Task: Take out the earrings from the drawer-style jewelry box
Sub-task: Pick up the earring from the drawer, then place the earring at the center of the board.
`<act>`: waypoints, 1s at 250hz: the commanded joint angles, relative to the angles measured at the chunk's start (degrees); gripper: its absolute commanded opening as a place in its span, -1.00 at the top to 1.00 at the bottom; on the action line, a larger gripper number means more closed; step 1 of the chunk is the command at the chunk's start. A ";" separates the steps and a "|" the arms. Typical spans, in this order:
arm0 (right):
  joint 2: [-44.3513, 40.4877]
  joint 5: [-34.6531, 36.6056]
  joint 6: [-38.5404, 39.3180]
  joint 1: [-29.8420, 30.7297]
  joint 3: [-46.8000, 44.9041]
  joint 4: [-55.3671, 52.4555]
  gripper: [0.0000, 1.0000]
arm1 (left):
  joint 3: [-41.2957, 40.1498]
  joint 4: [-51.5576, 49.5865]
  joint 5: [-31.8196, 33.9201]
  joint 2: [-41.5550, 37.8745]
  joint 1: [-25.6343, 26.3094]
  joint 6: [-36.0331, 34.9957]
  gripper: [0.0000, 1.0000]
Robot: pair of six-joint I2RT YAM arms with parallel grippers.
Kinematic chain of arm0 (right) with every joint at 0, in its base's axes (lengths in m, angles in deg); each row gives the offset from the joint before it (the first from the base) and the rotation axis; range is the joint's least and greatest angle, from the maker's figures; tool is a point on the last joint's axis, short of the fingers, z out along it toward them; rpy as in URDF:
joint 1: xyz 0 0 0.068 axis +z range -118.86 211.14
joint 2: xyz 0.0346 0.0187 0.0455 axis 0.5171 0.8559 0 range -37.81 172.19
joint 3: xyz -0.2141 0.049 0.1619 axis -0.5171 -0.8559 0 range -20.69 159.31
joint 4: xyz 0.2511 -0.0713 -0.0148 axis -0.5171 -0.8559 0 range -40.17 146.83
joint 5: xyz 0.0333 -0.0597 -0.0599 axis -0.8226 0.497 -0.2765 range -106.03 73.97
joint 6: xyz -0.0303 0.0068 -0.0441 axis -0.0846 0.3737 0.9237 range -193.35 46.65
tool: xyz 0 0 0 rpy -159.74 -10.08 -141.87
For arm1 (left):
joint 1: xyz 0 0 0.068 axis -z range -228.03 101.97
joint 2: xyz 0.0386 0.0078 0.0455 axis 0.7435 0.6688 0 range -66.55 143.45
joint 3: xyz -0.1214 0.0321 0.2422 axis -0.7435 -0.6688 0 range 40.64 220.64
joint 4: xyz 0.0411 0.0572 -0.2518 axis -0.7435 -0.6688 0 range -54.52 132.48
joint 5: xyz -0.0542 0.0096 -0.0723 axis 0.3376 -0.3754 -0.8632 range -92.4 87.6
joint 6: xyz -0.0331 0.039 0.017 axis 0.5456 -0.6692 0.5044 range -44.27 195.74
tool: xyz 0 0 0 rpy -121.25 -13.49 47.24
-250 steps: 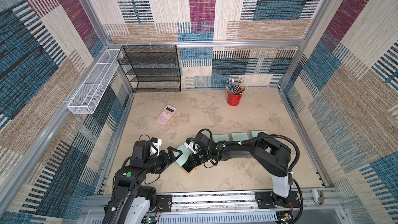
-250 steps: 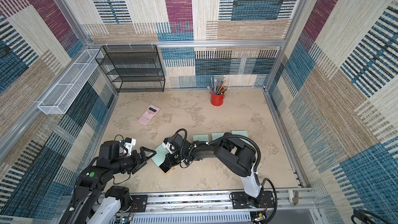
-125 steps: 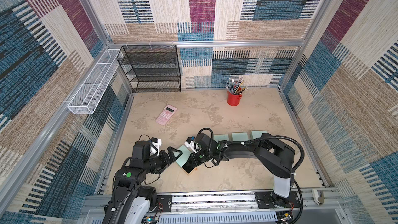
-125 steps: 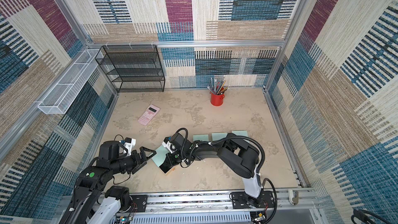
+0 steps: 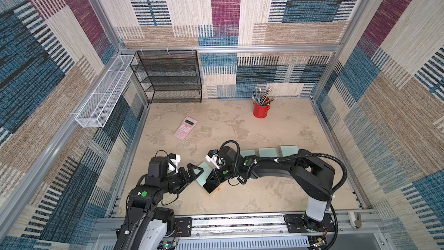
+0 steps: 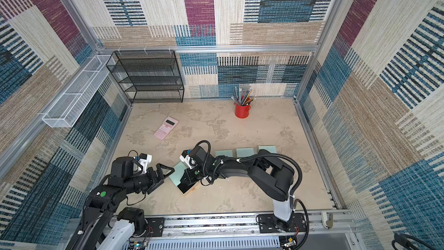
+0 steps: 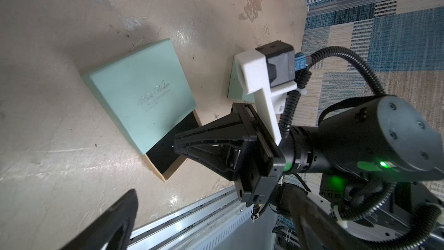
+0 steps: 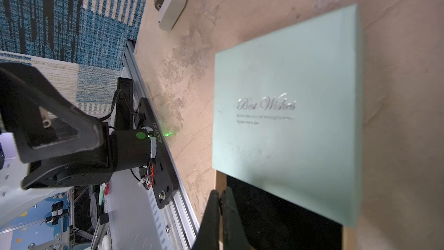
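Right gripper point(image 8: 219, 194), jaws pressed together, has its tips over the pulled-out drawer of the jewelry box point(image 5: 204, 172). Left gripper point(image 5: 195, 176) gapes wide just beside that box.

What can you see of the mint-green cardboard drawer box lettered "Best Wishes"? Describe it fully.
The mint-green drawer box lies flat on the beige table, its matte sleeve lettered in silver. Its tan-walled, black-lined drawer is pulled partly out. The shut right gripper reaches in at the drawer's edge.
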 commanded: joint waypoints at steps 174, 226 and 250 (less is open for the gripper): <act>-20.10 8.30 -6.48 -7.03 -19.82 -3.47 0.89 | 2.34 4.98 -4.49 6.29 0.06 -5.83 -0.97; -15.01 7.80 -6.30 -7.19 -18.05 -2.42 0.90 | 2.03 5.08 -4.67 6.29 0.06 -5.74 -0.97; -13.42 7.92 -6.22 -7.45 -17.47 -2.48 0.91 | 2.08 5.10 -4.67 6.21 0.06 -5.78 -0.97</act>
